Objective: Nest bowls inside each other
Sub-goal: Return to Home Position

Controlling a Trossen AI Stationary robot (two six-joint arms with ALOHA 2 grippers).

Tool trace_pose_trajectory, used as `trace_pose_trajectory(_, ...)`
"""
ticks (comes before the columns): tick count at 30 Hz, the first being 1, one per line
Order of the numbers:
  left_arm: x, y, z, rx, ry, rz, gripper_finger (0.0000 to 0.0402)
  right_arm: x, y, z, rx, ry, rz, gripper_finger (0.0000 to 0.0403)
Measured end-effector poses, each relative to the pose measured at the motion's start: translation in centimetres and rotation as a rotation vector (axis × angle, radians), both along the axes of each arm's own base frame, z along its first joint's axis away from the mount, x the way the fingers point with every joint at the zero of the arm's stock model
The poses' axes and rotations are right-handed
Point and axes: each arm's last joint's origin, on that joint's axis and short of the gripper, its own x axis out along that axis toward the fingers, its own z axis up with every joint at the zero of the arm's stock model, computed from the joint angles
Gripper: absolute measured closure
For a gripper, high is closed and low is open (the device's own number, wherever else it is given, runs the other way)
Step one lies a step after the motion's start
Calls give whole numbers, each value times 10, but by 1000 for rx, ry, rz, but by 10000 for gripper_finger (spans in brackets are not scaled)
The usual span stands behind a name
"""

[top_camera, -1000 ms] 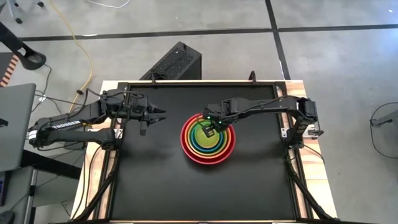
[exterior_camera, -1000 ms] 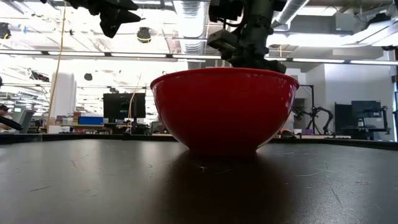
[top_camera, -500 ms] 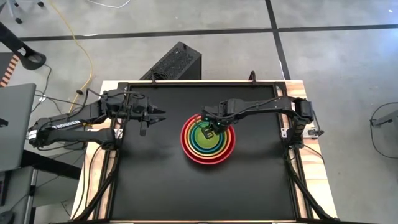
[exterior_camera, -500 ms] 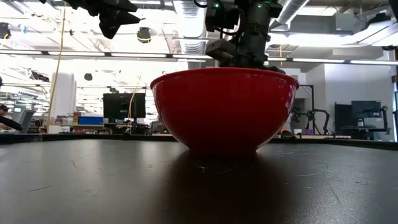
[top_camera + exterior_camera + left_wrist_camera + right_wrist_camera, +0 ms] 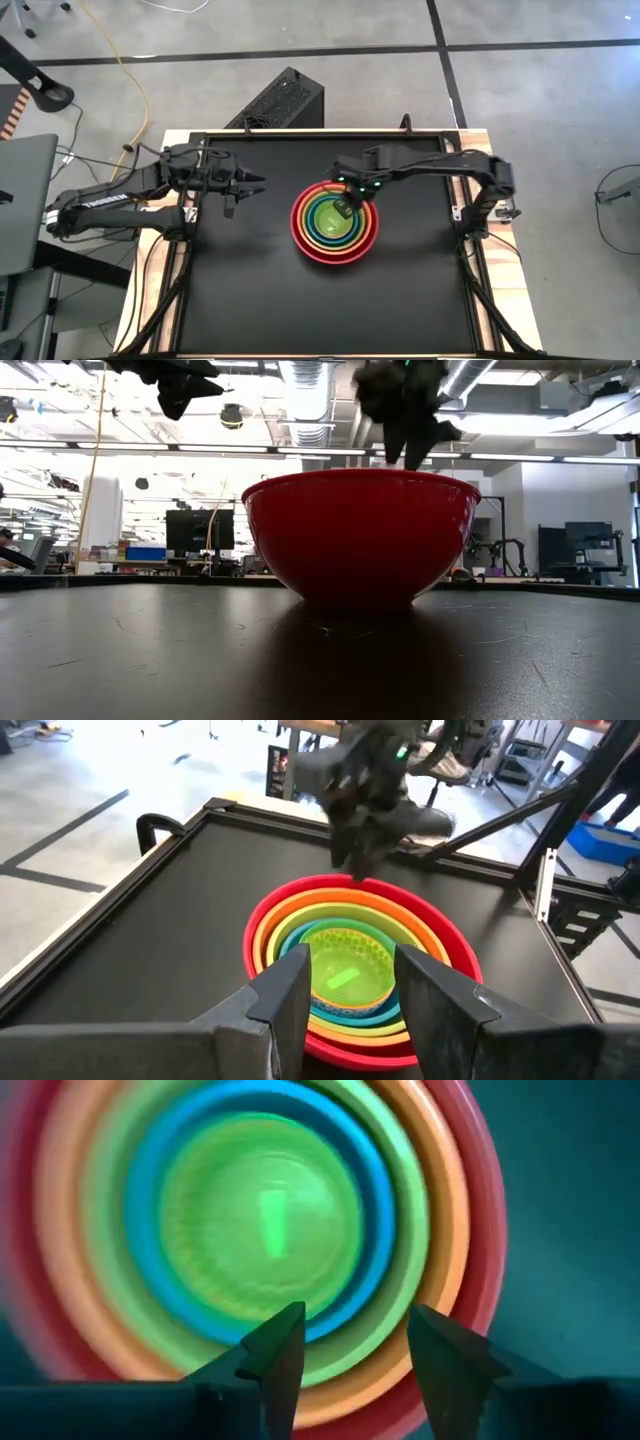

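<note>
Your right gripper (image 5: 345, 207) came up out of the nested bowls (image 5: 334, 222) in that last second. In the low view it had sat sunk behind the rim of the red bowl (image 5: 360, 530), and it climbed until its fingers hung just above that rim. From overhead you saw it shift only slightly, staying over the stack. The small green bowl (image 5: 330, 219), half covered a moment earlier, came into the open at the centre. The right arm (image 5: 420, 163) shifted with it, its forearm drawing back a little toward the far edge of the table (image 5: 260, 290).
</note>
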Motion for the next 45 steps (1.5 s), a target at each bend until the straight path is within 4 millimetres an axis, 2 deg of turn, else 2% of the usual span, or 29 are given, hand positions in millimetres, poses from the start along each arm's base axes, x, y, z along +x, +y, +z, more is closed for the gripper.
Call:
trace_pose_trajectory(6, -16, -7, 9, -10, -66, -16, 267, -42, 18, 44, -84, -162, 181, 217)
trace_pose_trajectory(9, -27, -13, 10, -22, -110, -6, 267, -65, 27, 54, -146, -302, 294, 230)
trace_pose_trajectory(11, -33, -16, 2, -32, -141, 31, 267, -75, 32, 53, -190, -431, 350, 239)
trace_pose_trajectory(14, -40, -19, -19, -62, -214, 88, 267, -88, 36, 38, -228, -639, 398, 251)
trace_pose_trajectory(18, -42, -21, -55, -153, -338, 93, 267, -106, 32, 2, -194, -872, 428, 271)
trace_pose_trajectory(21, -43, -20, -80, -226, -380, 106, 267, -121, 26, -29, -179, -957, 428, 289)
trace_pose_trajectory(25, -47, -19, -105, -278, -385, 168, 267, -142, 18, -63, -173, -976, 393, 315)
trace_pose_trajectory(31, -52, -19, -125, -285, -403, 223, 267, -167, 9, -93, -163, -970, 388, 355)
trace_pose_trajectory(36, -56, -18, -143, -310, -422, 257, 267, -182, -1, -105, -185, -1038, 370, 387)
trace_pose_trajectory(45, -64, -18, -140, -244, -467, 310, 267, -201, -14, -121, -317, -1204, 395, 395)
